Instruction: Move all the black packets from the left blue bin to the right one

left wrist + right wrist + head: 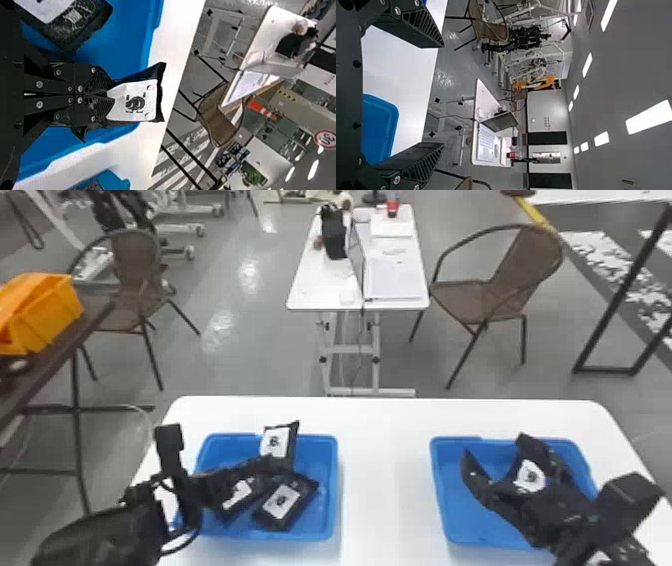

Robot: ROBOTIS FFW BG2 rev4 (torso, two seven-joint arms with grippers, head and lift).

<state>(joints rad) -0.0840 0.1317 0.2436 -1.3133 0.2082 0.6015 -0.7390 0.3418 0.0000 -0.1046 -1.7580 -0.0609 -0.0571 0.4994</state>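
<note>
In the head view my left gripper [272, 462] is over the left blue bin [328, 485], shut on a black packet [276, 441] that stands upright with its white label showing. Two more black packets [282, 502] [239, 495] lie in that bin, one partly behind the arm. The right blue bin [439, 495] holds a white-labelled black packet [531, 476], seen between the spread fingers of my right gripper [494, 447] above it. The left wrist view has my left gripper [107, 94] pinching the held packet [134, 101]; in the right wrist view my right gripper [441, 95] is open and empty.
Both bins stand on a white table [385, 470], with a strip of bare tabletop between them. Beyond its far edge are another white table [320, 285] and brown chairs [515, 270]. An orange bin [47, 312] sits on a dark table at the left.
</note>
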